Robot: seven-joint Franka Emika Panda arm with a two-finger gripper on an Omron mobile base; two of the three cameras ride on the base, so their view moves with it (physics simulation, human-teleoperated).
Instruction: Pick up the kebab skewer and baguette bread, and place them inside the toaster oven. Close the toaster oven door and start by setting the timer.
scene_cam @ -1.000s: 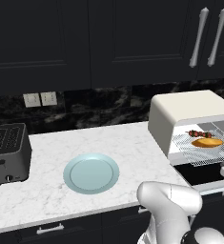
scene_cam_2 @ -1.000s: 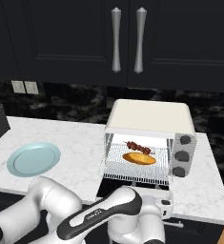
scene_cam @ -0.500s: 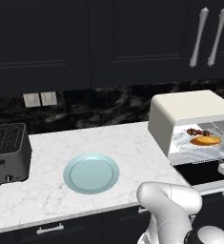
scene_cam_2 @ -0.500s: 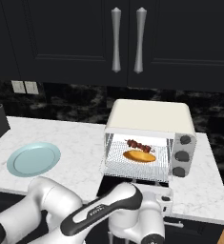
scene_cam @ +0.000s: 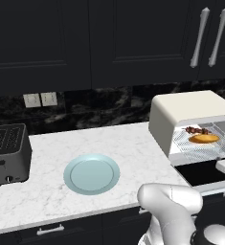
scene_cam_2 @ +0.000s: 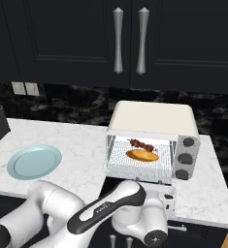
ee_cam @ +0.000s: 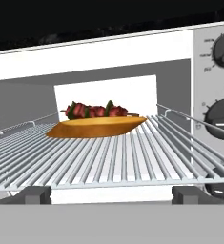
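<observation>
1. Inside the toaster oven (scene_cam_2: 154, 138), on its wire rack (ee_cam: 113, 157): baguette bread (ee_cam: 96, 127) in front, kebab skewer (ee_cam: 95, 111) just behind, touching or nearly so.
2. Gripper (ee_cam: 111, 194) low before the oven's mouth, jaws spread wide, grasping nothing.
3. Oven door (scene_cam: 205, 173) dropped open below the rack.
4. Plate (scene_cam: 91, 173) left of the oven; slot toaster (scene_cam: 8, 153) farther left.

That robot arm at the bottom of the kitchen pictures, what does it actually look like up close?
The arm is made of glossy white rounded tube-like segments, joined by dark grey to black bands. One black stretch carries small pale lettering, too small to read. A round grey cap closes one joint. The gripper ends in two small dark grey blocky finger tips. No loose cables show.
</observation>
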